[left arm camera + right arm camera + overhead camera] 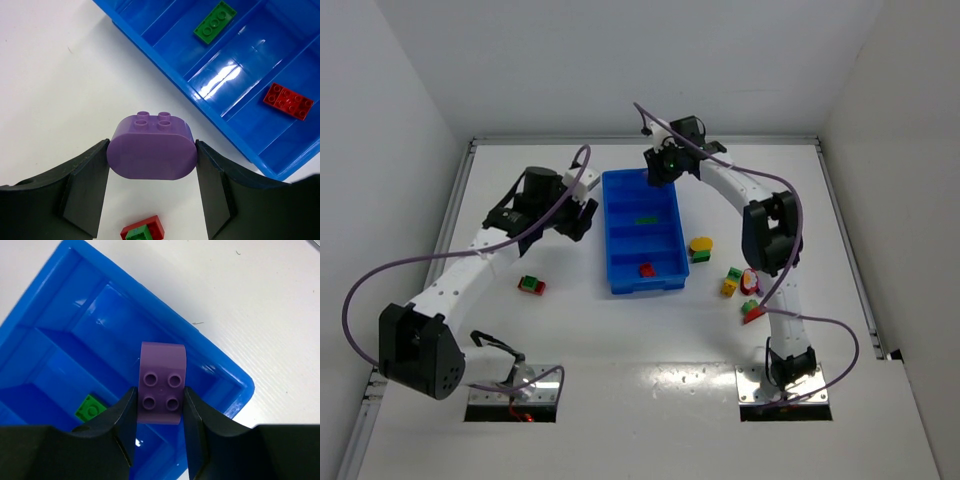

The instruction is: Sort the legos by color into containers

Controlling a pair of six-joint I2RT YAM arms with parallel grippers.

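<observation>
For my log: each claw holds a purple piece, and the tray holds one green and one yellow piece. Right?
No: along with the green piece, the tray holds a red piece, not yellow; the left wrist view shows it. The left claw does hold a purple piece, the right claw a second purple piece.

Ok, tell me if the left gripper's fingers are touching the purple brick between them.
Touching. The left wrist view shows both fingers of the left gripper pressed against the rounded ends of the purple brick, with no gap on either side.
</observation>
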